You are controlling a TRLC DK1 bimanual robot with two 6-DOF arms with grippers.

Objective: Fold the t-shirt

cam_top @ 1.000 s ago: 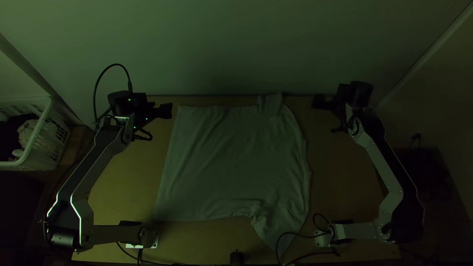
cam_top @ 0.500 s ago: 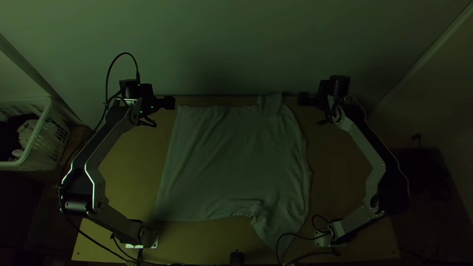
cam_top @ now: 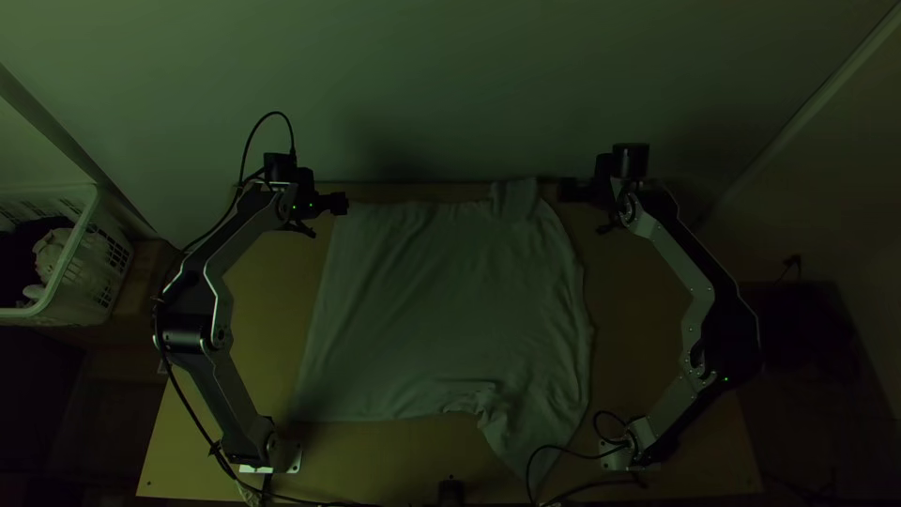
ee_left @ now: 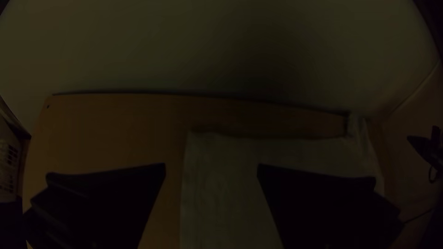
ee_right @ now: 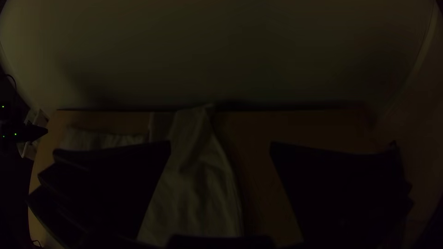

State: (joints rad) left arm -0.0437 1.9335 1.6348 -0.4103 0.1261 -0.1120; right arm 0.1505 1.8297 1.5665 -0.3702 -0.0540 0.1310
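Note:
A pale t-shirt (cam_top: 450, 300) lies spread on the table, its far-right sleeve jutting toward the wall and its near-right part bunched and trailing to the near edge. At the shirt's far-left corner is my left gripper (cam_top: 340, 203); my right gripper (cam_top: 569, 190) is just right of the far-right sleeve. In the left wrist view, my left gripper (ee_left: 211, 170) stands open above the shirt's edge (ee_left: 221, 184). My right gripper (ee_right: 220, 150), in the right wrist view, is open over the shirt's side (ee_right: 194, 184) and bare wood. Neither holds cloth.
A white basket (cam_top: 70, 282) with cloth in it stands beyond the table's left side. Black cables (cam_top: 563, 449) cross the near edge by the right base. A wall (cam_top: 450, 84) rises behind the table (cam_top: 272, 310), whose bare wood shows on both sides of the shirt.
Both arms have moved inward: my left gripper slightly right, to the shirt's far-left corner, my right gripper left toward the far-right sleeve. The shirt lies unchanged.

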